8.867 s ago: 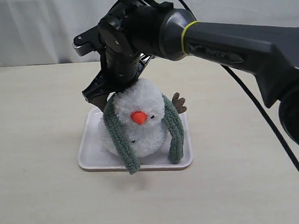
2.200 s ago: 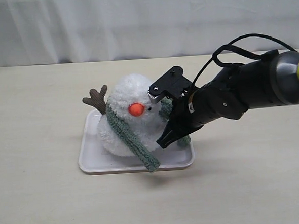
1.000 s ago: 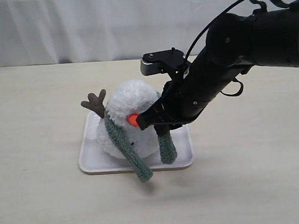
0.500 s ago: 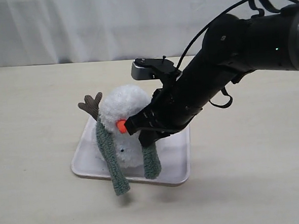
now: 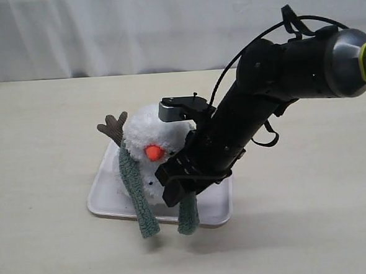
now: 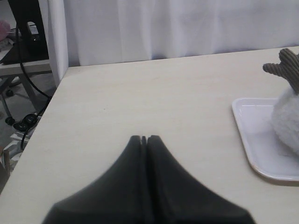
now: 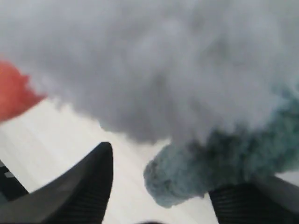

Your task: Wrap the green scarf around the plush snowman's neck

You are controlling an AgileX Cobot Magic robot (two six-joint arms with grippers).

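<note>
Across the table (image 5: 53, 256) you see the right arm (image 5: 273, 88) reaching to the white tray (image 5: 103, 201). On it sits the plush snowman (image 5: 146, 130), the green scarf (image 5: 136, 189) draped around it with both tails hanging down its front on the 12-to-6 line. The right gripper (image 5: 177, 190), jaws apart, straddles the nearer tail, which drops toward 6 o'clock. From it the neck (image 5: 149, 171) lies at about 10 o'clock and the other tail at 9. The left gripper (image 6: 142, 138), fingers pressed together, sits well apart, so the right is nearer.
</note>
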